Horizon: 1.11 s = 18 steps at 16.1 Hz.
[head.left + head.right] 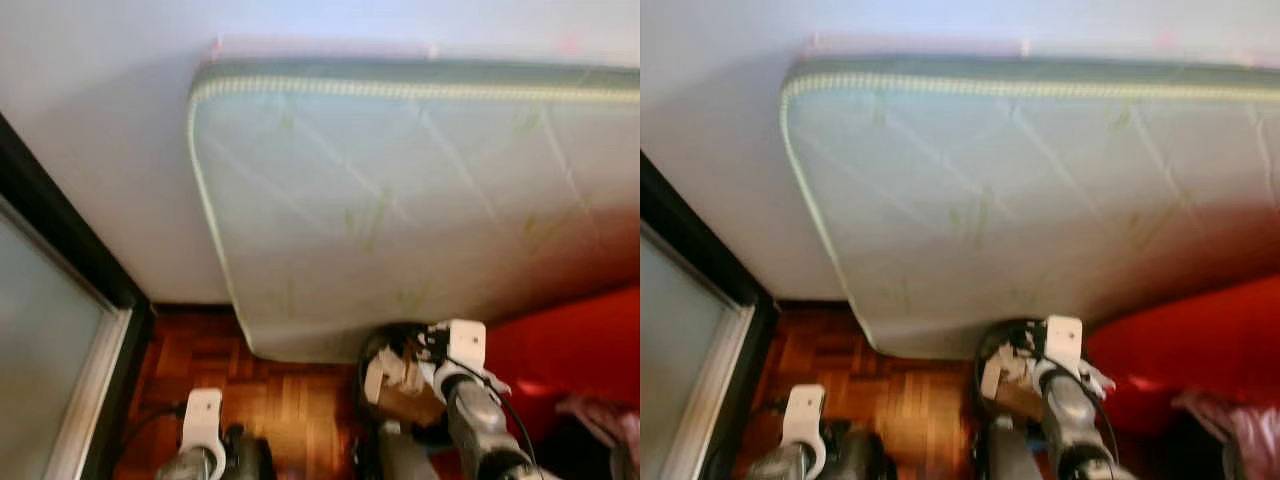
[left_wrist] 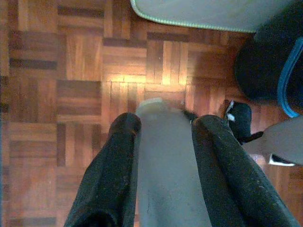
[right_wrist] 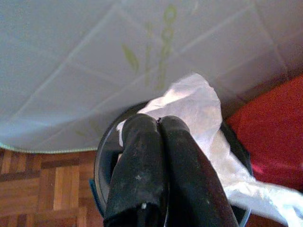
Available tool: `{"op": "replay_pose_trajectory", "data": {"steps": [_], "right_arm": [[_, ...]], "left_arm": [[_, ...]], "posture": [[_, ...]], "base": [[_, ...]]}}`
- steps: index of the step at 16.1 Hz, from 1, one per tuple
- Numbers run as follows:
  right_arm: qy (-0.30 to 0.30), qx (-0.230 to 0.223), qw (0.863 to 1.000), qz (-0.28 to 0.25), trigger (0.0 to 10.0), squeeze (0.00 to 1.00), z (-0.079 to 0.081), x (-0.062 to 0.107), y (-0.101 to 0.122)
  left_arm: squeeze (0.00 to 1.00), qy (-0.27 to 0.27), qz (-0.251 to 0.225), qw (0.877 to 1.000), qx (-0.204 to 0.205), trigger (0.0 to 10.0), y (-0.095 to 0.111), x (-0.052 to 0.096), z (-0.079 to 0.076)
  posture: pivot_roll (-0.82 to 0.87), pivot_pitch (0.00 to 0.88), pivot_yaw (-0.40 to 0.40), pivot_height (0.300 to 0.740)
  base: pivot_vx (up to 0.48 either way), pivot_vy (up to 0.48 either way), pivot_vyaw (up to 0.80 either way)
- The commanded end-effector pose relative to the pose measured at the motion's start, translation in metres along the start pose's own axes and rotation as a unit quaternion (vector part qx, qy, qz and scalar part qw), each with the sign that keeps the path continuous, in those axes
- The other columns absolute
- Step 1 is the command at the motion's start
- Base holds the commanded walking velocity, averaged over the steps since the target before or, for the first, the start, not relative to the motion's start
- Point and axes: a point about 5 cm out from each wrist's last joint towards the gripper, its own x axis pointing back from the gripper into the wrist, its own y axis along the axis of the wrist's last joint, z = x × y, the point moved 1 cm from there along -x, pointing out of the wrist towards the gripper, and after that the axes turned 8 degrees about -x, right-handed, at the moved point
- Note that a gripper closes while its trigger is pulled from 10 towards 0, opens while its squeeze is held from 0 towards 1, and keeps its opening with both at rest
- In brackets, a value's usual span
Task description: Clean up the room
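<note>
Right gripper (image 3: pixel 158 124) pinched tight on crumpled white paper (image 3: pixel 199 101) over the black bin (image 3: pixel 106 156), beside the leaning mattress (image 1: pixel 400 190).

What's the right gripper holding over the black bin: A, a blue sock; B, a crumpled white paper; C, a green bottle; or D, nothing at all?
B: the right gripper has its jaws shut on a crumpled white paper above the black bin, beside the mattress.

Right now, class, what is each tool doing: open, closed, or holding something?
Left tool: open, holding nothing, above the parquet floor.
Right tool: closed on a crumpled white paper, over the dark bin.
</note>
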Motion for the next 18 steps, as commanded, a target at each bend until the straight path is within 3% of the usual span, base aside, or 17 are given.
{"op": "replay_pose_trajectory", "data": {"steps": [1,6,9,18], "right_arm": [[-0.002,-0.004,1.000,0.008,10.0,0.00,-0.002,0.002,-0.006],[-0.008,-0.005,1.000,0.013,10.0,0.00,0.001,-0.002,0.000],[-0.024,-0.040,0.999,-0.006,10.0,0.00,-0.002,-0.004,0.010],[-0.018,-0.034,0.999,-0.032,10.0,0.00,0.006,-0.012,0.032]], "left_arm": [[0.00,0.001,0.019,1.000,0.008,10.0,-0.013,0.003,-0.002],[0.00,0.001,0.014,1.000,0.007,10.0,-0.012,0.003,-0.002],[0.00,0.004,0.015,1.000,0.007,10.0,-0.013,0.003,-0.001],[0.00,0.002,0.012,1.000,-0.003,10.0,-0.019,0.006,-0.002]], "posture": [[0.07,0.192,-0.037,0.619],[0.08,0.196,-0.037,0.619],[0.08,0.201,-0.037,0.619],[0.10,0.217,-0.036,0.619]], "base": [[0.000,0.000,0.00],[0.000,0.000,0.00],[0.000,0.000,0.00],[0.000,0.000,0.00]]}}
